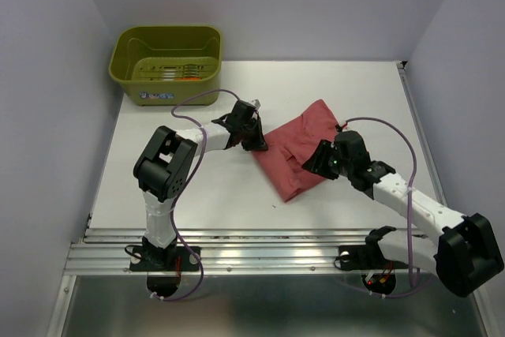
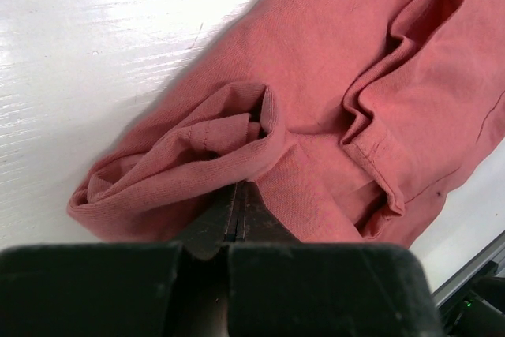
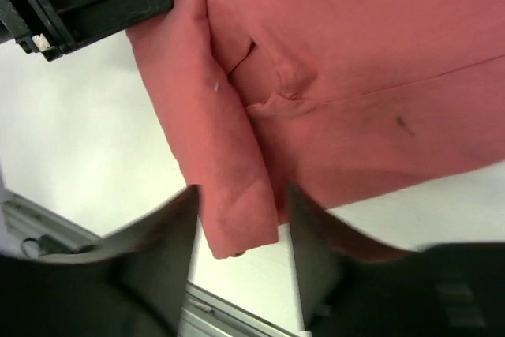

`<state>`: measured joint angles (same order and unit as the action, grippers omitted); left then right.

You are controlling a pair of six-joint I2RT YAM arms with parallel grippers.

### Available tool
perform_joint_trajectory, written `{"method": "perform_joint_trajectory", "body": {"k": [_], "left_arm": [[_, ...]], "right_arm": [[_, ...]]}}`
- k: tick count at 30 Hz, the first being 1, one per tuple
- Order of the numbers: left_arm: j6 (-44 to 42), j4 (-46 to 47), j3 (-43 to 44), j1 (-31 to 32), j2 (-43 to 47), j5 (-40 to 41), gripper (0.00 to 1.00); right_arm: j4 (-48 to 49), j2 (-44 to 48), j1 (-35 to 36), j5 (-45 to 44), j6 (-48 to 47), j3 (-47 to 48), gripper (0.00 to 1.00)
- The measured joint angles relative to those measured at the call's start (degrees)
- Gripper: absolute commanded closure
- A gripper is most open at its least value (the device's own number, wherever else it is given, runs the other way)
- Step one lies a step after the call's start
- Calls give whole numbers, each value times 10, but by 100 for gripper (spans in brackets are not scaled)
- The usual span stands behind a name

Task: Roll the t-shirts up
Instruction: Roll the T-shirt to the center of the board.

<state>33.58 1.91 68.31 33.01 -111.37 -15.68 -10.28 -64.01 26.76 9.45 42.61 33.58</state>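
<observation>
Top view, left to right.

- Olive-green basket (image 1: 125, 69) at the far left corner of the white table (image 1: 197, 187), well apart from both tools. Orange marks show on its floor, too small to identify.
- Left gripper (image 2: 237, 191) is at the left edge of the rose-red t-shirt (image 1: 293, 147). In the left wrist view its 2 fingers (image 2: 260, 230) are pressed together with only a thin seam between them. The tips are tucked under a bunched, curled fold of cloth, which looks pinched there. The fold rises just ahead of the tips and trails off to the left of them as a loose tube. Beyond the tips the shirt lies flatter, with a creased hem or sleeve edge off to the right.
- Only 1 shirt is out on the table. It lies crumpled and partly folded between the 2 tools, touching only the left one.
- Right gripper (image 3: 241, 195) is at the shirt's near-right side. In the right wrist view its jaws stand wide apart and grip nothing. The 2 fingers (image 3: 158, 250) are above the end of a folded strip of the shirt, whose corner shows through the gap. More cloth spreads ahead of the tips and to their right. The left tool's black tip shows ahead and to the left, touching the same strip.
- Metal rail (image 1: 260, 252) runs along the near edge of the table, behind both tools.
</observation>
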Motion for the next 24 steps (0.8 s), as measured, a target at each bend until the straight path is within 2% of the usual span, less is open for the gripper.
{"method": "perform_joint_trajectory", "body": {"k": [3, 6, 12, 24], "left_arm": [[-2, 0, 0, 0, 0, 0, 100], [-2, 0, 0, 0, 0, 1, 100], [-4, -1, 1, 0, 0, 1, 100], [-19, -25, 16, 0, -4, 10, 100]], "right_arm": [[-36, 14, 9, -36, -12, 21, 69], [-63, 1, 47, -66, -25, 50, 77], [-63, -72, 125, -78, -42, 78, 78], [-55, -166, 130, -163, -46, 53, 81]]}}
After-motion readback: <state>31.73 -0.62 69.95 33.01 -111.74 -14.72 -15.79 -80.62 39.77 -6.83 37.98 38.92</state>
